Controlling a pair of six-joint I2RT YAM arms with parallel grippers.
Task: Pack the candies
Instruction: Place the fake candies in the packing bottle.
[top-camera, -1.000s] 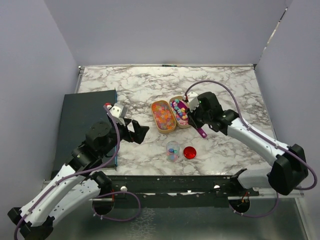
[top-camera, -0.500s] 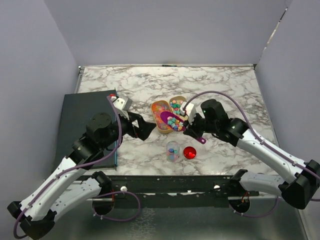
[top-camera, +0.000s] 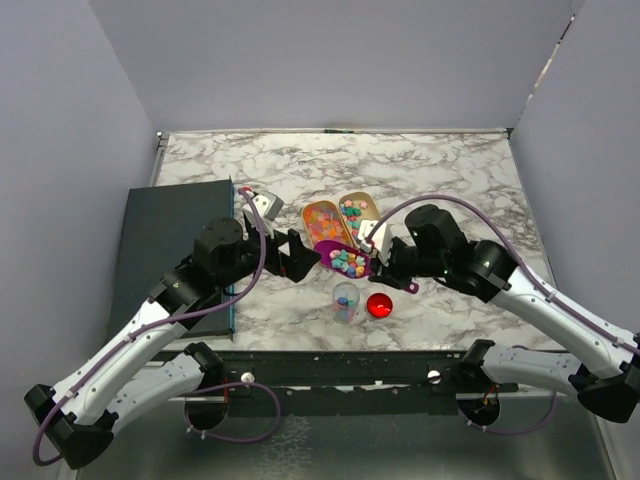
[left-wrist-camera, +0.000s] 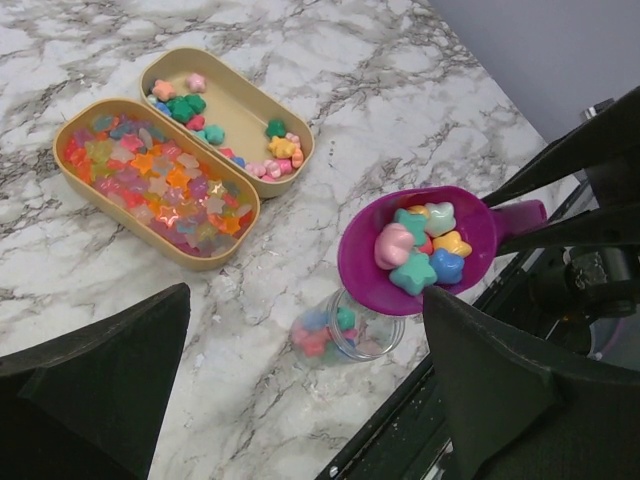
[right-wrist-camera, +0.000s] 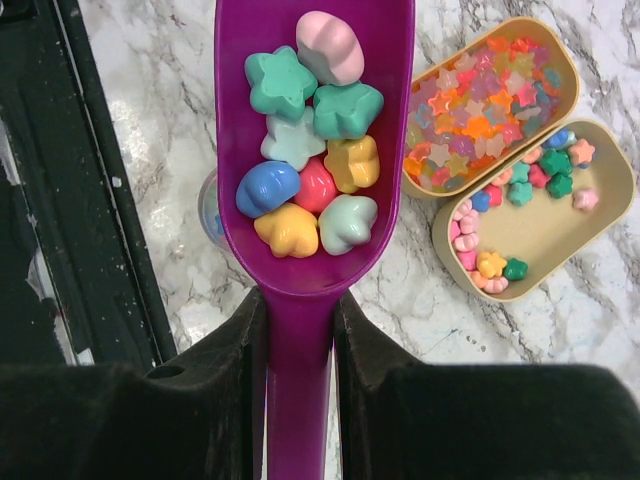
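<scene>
Your right gripper (right-wrist-camera: 300, 325) clamps the scoop (right-wrist-camera: 229, 100) over the jar (left-wrist-camera: 398, 338), left gripper (top-camera: 297, 257) wide — tip fast and you could spill candies (right-wrist-camera: 310, 170) past its mouth.

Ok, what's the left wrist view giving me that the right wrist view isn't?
Only the left wrist: the clear jar almost whole, some candies inside, the purple scoop overlapping its rim, and the left gripper wide open. Only the right wrist: the load seen from straight above; the jar is just a sliver there. Both: the loaded scoop, the right gripper shut on its handle, the two tan trays of candies, the marble table.
</scene>
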